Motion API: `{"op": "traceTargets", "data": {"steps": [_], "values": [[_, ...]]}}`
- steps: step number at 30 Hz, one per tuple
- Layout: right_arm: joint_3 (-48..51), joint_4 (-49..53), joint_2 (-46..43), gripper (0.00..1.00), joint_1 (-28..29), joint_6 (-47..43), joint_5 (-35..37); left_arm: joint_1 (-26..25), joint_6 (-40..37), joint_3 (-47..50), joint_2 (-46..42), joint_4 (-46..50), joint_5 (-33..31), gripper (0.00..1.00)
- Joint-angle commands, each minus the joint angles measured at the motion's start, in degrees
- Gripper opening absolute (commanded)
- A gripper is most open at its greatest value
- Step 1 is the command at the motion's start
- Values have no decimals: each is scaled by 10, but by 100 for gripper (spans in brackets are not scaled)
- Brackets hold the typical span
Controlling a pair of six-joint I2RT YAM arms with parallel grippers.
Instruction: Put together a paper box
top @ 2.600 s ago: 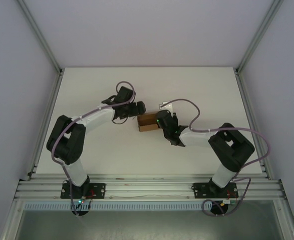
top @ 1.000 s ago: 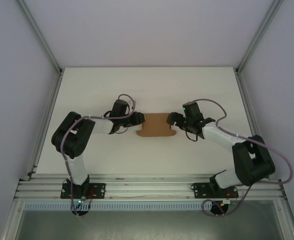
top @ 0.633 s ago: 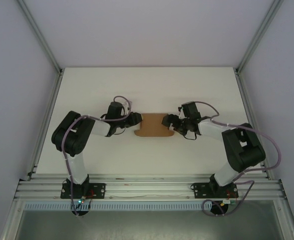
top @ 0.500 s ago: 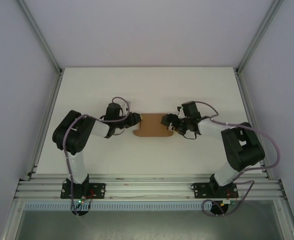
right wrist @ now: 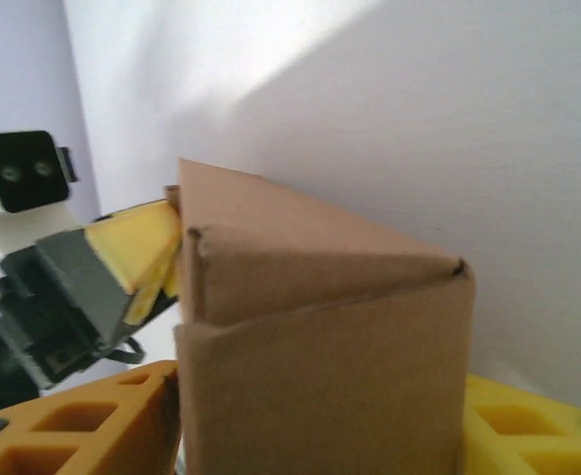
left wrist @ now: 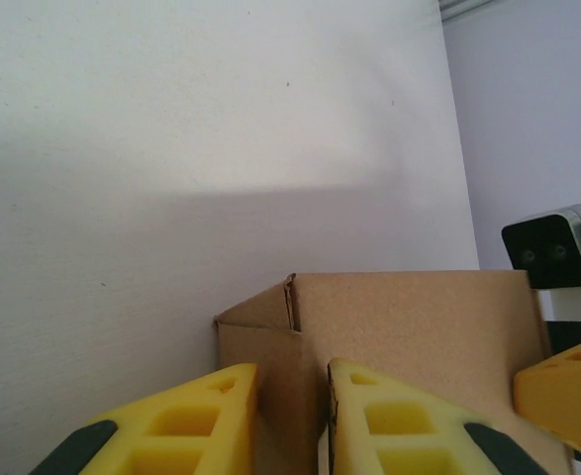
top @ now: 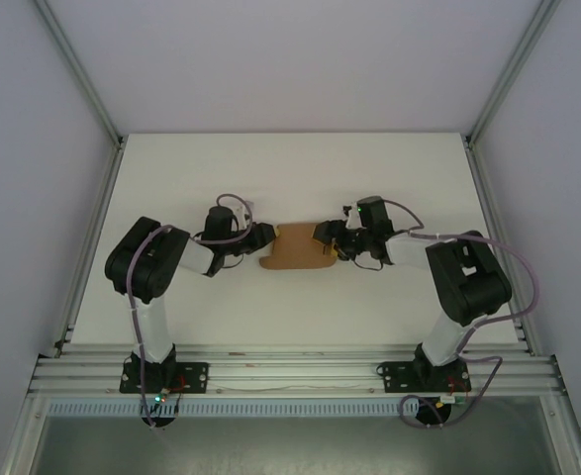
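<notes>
The left gripper (left wrist: 294, 401) is pinched on the near wall of the paper box (left wrist: 409, 317). The box stretches ahead of its fingertips to the right gripper (right wrist: 320, 435). That gripper clasps the box's opposite end between wide-set fingers, with the white table (top: 270, 168) beyond both.

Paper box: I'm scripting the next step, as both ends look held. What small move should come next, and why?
Probably anchor with the left gripper and let the right gripper nudge its end inward to square the paper box: fingers flank each end, and the top panel slopes unevenly in the right wrist view.
</notes>
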State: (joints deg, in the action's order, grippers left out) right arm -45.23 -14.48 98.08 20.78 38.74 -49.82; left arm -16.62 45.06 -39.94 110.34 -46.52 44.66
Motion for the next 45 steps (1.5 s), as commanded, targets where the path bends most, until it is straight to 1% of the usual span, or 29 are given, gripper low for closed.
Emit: {"op": "traceTargets", "data": {"steps": [1, 2, 3, 4, 5, 6, 7, 8, 10, 12, 13, 15, 17, 19, 20, 21, 23, 25, 26, 28, 30, 32, 34, 36, 41, 44, 45], "values": [[-14, -67, -7, 54, -3, 42, -35, 3, -3, 8, -4, -9, 9, 28], [-17, -60, -12, 50, -3, 45, -30, 3, -8, 6, -7, -13, 10, 30], [-19, -48, -20, 47, -3, 42, -25, 2, -15, 3, -28, -8, 5, 32], [-22, -36, -26, 46, -3, 38, -22, 2, -26, -3, -43, 4, 0, 35], [-23, -28, -33, 46, -3, 39, -19, 2, -40, -10, -58, 20, -4, 38], [-25, -17, -39, 43, -4, 39, -15, 2, -55, -16, -75, 41, -14, 45], [-27, -2, -48, 40, -3, 40, -8, 1, -74, -23, -97, 66, -30, 55], [-30, 13, -56, 40, -3, 41, 1, 0, -96, -30, -118, 94, -45, 71], [-37, 45, -74, 40, -5, 36, 12, -1, -154, -41, -169, 157, -82, 99], [-45, 88, -94, 40, -7, 48, 33, -4, -228, -49, -221, 209, -115, 100], [-52, 114, -103, 39, -11, 56, 33, -10, -278, -55, -250, 242, -127, 100], [-59, 143, -121, 39, -20, 82, 30, -29, -395, -72, -296, 320, -130, 100], [-72, 181, -136, 41, -35, 122, 20, -75, -553, -92, -336, 424, -139, 100], [-99, 240, -142, 41, -53, 153, -4, -136, -705, -100, -362, 512, -173, 100], [-111, 265, -143, 41, -60, 162, -18, -164, -764, -98, -371, 540, -193, 100], [-124, 296, -143, 41, -66, 175, -29, -185, -804, -90, -382, 547, -218, 100], [-157, 373, -135, 41, -73, 181, -62, -204, -857, -67, -393, 523, -273, 100], [-183, 422, -127, 43, -73, 171, -94, -205, -884, -64, -391, 508, -309, 100], [-189, 437, -125, 42, -73, 171, -104, -206, -894, -76, -386, 524, -317, 100], [-193, 454, -125, 42, -73, 180, -118, -207, -906, -101, -367, 545, -335, 100], [-190, 449, -125, 41, -73, 190, -140, -209, -917, -123, -346, 546, -352, 100], [-189, 452, -125, 39, -73, 189, -142, -210, -918, -137, -331, 537, -358, 100], [-188, 457, -122, 39, -73, 189, -143, -211, -920, -148, -320, 524, -354, 100], [-185, 457, -118, 39, -73, 193, -150, -211, -920, -152, -314, 518, -333, 100], [-168, 402, -118, 39, -72, 238, -163, -214, -910, -154, -300, 498, -287, 99], [-165, 392, -118, 39, -72, 248, -161, -214, -901, -152, -299, 478, -272, 96], [-165, 391, -118, 39, -73, 250, -162, -214, -898, -152, -299, 470, -272, 93]]}}
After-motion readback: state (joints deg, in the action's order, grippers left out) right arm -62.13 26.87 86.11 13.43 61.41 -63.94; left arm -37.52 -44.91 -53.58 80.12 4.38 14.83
